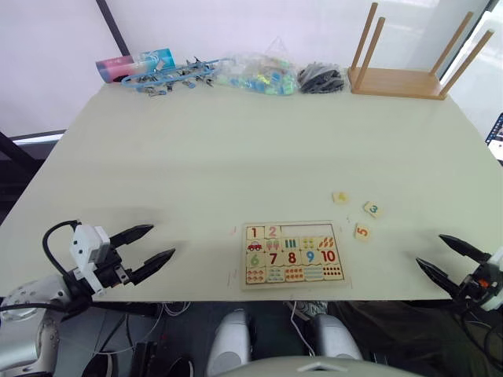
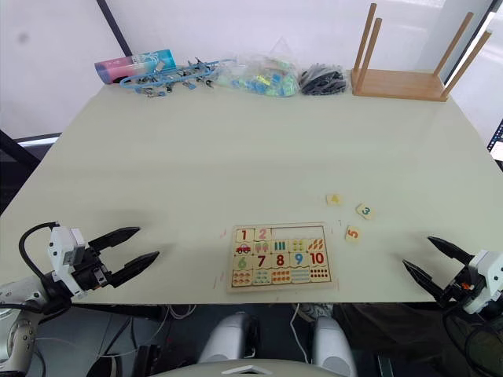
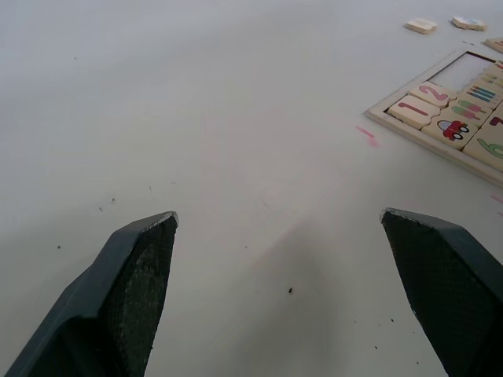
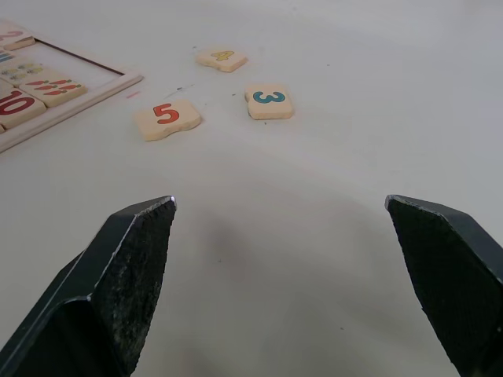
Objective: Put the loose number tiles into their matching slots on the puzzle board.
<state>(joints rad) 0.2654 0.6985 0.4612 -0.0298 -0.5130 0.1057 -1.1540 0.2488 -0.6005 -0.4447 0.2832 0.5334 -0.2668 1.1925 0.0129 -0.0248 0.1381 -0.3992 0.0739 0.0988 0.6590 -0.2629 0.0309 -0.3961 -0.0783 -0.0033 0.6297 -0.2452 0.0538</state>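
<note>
Pale bench (image 1: 236,157): both tools, left (image 1: 153,245) and right (image 1: 440,253), gape empty; thin tiles 3 (image 4: 269,101), 4 (image 4: 222,58), 5 (image 4: 167,118) may skid from a flat pinch.

We see the pale wooden puzzle board (image 1: 292,255) flat near the table's front edge, tiles 1 (image 1: 255,232) and 2 (image 1: 273,232) seated in its top row beside empty slots (image 1: 308,230), while loose tiles 4 (image 4: 222,58), 3 (image 4: 269,100) and 5 (image 4: 167,118) lie just right of it.
</note>
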